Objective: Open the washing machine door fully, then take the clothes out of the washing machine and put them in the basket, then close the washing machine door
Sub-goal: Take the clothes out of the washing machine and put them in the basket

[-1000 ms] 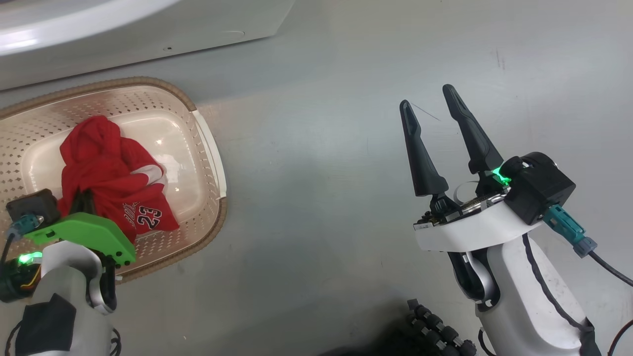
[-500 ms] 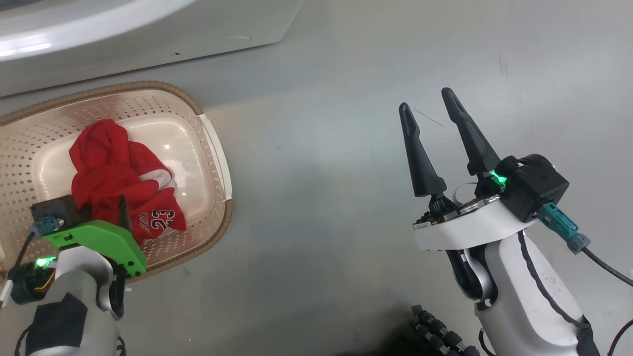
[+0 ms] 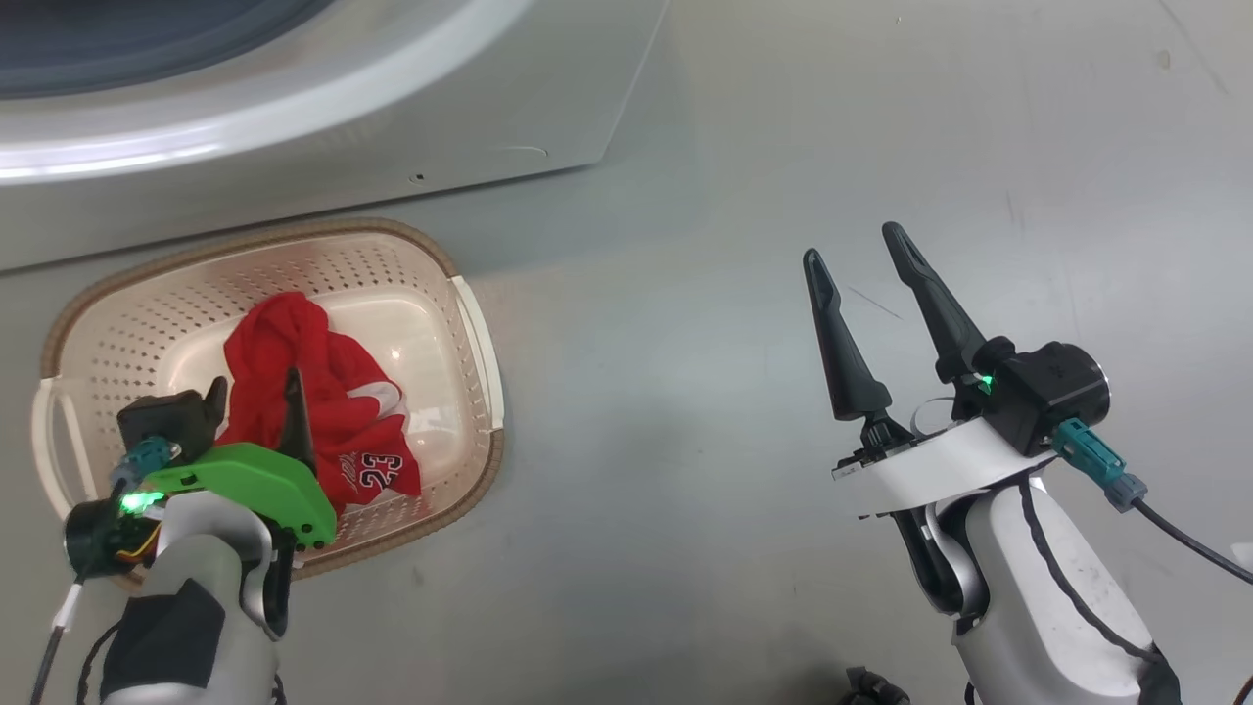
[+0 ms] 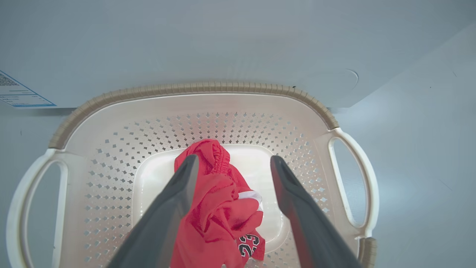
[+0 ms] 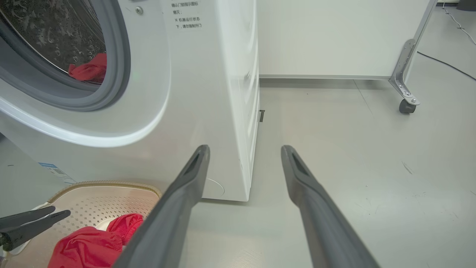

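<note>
The cream basket (image 3: 477,333) stands on the floor against the front of the white washing machine (image 3: 411,117). A red garment of the clothes (image 3: 338,411) with a black number lies loose in it. My left gripper (image 3: 255,384) hangs open just over that garment; in the left wrist view its fingers (image 4: 178,193) straddle the red cloth (image 4: 219,212), both clear above it. Off to the right, my right gripper (image 3: 852,245) is open over bare floor. Another red garment (image 5: 89,70) lies in the drum behind the grey ring. The washing machine door is out of view.
The machine's right corner (image 5: 238,149) lies just left of my right gripper (image 5: 245,149). A white panel on a metal leg with a caster (image 5: 406,106) stands behind, with a cable (image 5: 446,65) on the grey floor. A blue label (image 4: 22,93) is on the machine's front.
My left gripper has opened and risen above the red garment in the basket. The head camera has tilted up, bringing more of the machine into view. My right gripper stays open.
</note>
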Controlling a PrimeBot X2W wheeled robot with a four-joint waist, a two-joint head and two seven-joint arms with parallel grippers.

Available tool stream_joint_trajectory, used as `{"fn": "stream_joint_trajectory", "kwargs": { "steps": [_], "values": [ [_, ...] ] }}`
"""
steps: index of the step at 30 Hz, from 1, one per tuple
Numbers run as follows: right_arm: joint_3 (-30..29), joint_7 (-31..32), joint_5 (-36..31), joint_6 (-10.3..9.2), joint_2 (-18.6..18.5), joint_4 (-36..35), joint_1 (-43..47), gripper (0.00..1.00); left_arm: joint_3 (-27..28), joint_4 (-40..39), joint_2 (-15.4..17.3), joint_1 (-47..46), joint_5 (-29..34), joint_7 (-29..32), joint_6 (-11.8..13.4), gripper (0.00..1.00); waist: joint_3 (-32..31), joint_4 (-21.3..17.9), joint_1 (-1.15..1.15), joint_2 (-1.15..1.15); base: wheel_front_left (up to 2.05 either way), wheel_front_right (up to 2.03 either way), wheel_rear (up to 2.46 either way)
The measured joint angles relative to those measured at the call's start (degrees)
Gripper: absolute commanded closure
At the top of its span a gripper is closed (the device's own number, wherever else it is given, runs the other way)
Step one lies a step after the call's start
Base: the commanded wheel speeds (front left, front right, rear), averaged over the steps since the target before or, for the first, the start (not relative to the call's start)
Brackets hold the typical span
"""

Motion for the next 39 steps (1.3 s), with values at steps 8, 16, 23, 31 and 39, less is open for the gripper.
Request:
{"fn": "stream_joint_trajectory", "kwargs": {
  "steps": [8, 16, 23, 31, 39],
  "values": [
    [-2.13, 0.01, -0.43, 0.01, 0.00, 1.66, 2.51, 0.00, -1.69, -3.85, -1.47, 1.10, 1.33, -2.30, -0.73, 0.00, -5.86, 2.47, 0.00, 0.00, 0.00, 0.00, 0.00],
    [-3.80, 0.01, -0.58, 0.42, -0.14, 3.32, 6.04, 0.00, -3.44, -8.96, -1.68, 4.83, 3.14, -2.61, -0.73, 0.00, -12.08, 5.18, 0.00, 0.00, 0.00, 0.00, 0.00],
    [-4.88, 0.01, -0.98, 0.43, -0.75, 4.27, 8.66, 0.00, -3.74, -15.15, -1.86, 8.47, 3.99, -2.63, 0.38, 0.00, -17.32, 7.40, 0.00, 0.00, 0.00, 0.00, 0.00],
    [-5.68, 0.01, -1.00, 0.43, -0.71, 5.02, 11.24, 0.00, -3.85, -22.54, -1.88, 14.16, 5.02, -2.63, 1.66, 0.00, -23.00, 9.11, 0.00, 0.00, 0.00, 0.00, 0.00],
    [-5.84, 0.01, -1.98, 0.43, -0.67, 5.56, 14.55, 0.00, -4.43, -26.59, -1.87, 21.80, 5.88, -2.63, 2.89, 0.00, -28.06, 10.09, 0.00, 0.00, 0.00, 0.00, 0.00]
  ]
}}
